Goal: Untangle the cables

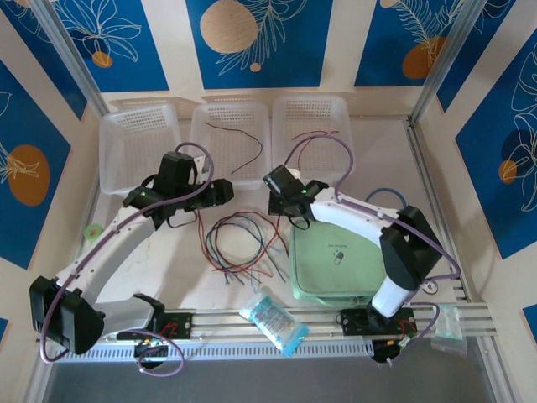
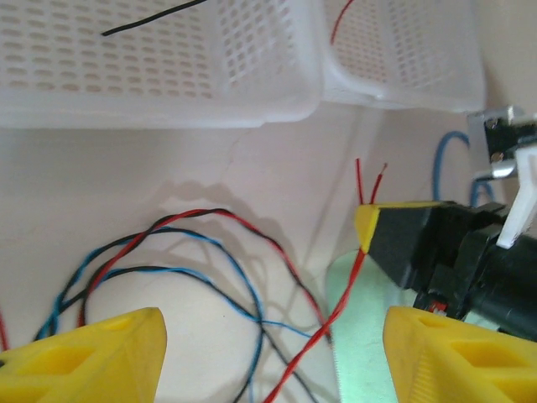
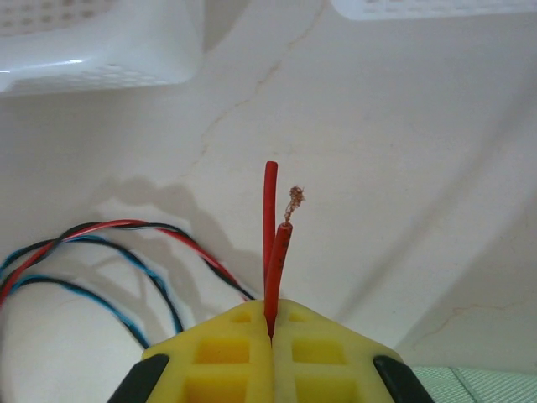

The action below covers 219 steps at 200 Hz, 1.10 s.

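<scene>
right gripper [image 3: 270,326] is seen pressed together, the doubled end of a red cable [image 3: 269,239] pinched between its yellow fingers. left gripper [image 2: 268,361] is held spread wide above the cables [image 1: 243,243]. these are tangled in red, black and blue loops on the table [image 1: 382,155] between the arms, beside a green pouch [image 1: 336,269].

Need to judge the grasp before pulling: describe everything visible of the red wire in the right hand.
The red wire is thin, with glossy insulation. Two ends stick out, touching, past the shut right hand: the longer cut flush, the shorter tipped with frayed copper strands. Behind the hand two twisted strands slant away to the tangle of blue and black wires.
</scene>
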{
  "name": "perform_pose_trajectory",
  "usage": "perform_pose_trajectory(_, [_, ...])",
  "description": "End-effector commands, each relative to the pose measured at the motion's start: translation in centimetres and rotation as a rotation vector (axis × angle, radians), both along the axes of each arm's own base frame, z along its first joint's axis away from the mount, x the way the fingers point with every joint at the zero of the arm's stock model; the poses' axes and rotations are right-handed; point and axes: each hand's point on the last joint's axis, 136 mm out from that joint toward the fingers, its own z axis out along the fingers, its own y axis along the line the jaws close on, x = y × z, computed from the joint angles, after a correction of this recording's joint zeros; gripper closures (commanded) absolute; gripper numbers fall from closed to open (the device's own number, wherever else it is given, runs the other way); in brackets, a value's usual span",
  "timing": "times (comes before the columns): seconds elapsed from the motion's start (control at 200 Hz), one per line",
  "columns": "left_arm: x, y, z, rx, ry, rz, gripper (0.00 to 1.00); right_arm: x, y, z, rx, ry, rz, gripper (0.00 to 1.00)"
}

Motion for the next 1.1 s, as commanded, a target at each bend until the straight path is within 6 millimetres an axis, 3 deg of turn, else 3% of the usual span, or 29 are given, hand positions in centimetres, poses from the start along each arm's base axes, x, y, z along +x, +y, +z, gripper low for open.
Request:
perform_pose_trajectory(0.0, [0.3, -2.4, 2.7, -0.123, -0.014, -0.055, 0.31, 0.1, 2.1, 3.4, 0.148, -0.102, 0.09, 1.0])
perform_pose_trajectory(0.145, [1.2, -3.8, 4.3, -0.214, -0.026, -0.077, 0.32, -0.4, 3.9, 6.3, 0.321, -0.191, 0.221, 1.0])
perform_pose_trajectory(0.275, [2.0, -4.6, 5.7, -0.261, -0.042, -0.087, 0.34, -0.6, 4.3, 8.4, 0.431, -0.241, 0.278, 1.0])
perform_pose_trajectory(0.515, [2.9, -5.6, 6.4, -0.324, -0.037, -0.1, 0.43, -1.5, 5.2, 11.6, 0.588, -0.318, 0.408, 1.0])
perform_pose_trajectory(0.8, [3.5, -6.6, 6.6, -0.373, -0.024, -0.113, 0.48, -2.0, 5.3, 13.6, 0.679, -0.368, 0.488, 1.0])
perform_pose_trajectory(1.091, [3.9, -8.1, 6.3, -0.394, -0.004, -0.144, 0.51, -2.0, 5.9, 14.2, 0.702, -0.366, 0.533, 1.0])
